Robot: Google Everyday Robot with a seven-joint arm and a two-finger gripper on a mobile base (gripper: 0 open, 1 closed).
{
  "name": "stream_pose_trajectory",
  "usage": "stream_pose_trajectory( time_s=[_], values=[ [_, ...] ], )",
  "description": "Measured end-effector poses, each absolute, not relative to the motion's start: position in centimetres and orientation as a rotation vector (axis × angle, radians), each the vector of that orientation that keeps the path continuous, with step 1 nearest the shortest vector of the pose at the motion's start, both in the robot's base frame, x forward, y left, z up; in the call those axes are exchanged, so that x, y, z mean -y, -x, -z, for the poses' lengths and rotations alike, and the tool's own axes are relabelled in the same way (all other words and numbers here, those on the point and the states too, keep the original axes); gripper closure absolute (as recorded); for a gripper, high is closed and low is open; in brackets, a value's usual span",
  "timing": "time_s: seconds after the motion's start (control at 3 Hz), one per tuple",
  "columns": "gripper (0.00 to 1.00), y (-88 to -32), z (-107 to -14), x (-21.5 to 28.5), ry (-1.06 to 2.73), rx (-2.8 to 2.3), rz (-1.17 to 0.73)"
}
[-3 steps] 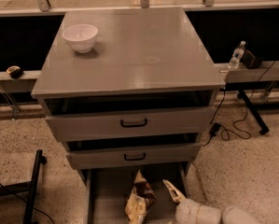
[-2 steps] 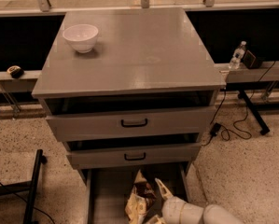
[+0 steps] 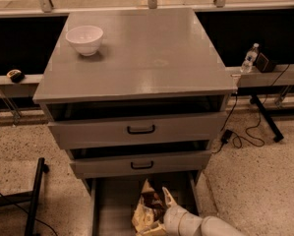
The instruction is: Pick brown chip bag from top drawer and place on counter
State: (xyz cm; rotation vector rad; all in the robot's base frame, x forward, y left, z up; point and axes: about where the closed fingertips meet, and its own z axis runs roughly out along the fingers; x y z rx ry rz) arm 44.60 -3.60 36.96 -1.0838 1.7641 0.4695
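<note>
The brown chip bag (image 3: 147,211), dark brown with a pale cream end, lies in the pulled-out bottom drawer (image 3: 112,205) of the grey cabinet, at the bottom middle of the camera view. My gripper (image 3: 165,214), white, comes in from the bottom right and sits right against the bag's right side, inside that drawer. The arm behind it covers part of the bag. The counter (image 3: 146,58) is the broad grey slab on top of the cabinet. The top drawer (image 3: 136,129) stands slightly ajar; its inside is dark.
A white bowl (image 3: 84,39) stands on the counter's back left corner. A narrow grey ledge (image 3: 279,74) runs behind, with a water bottle (image 3: 249,58) on the right. Cables lie on the floor at right. A black stand leg (image 3: 34,200) is at left.
My gripper has moved left and deeper into the bottom drawer, from beside the bag to right up against it. The bag and the drawers have not moved.
</note>
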Motion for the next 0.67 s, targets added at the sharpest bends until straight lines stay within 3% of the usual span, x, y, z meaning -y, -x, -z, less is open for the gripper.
stream_pose_trajectory(
  time_s=[0.67],
  values=[
    [0.0, -44.9, -34.0, 3.5, 1.086, -1.816, -0.432]
  ],
)
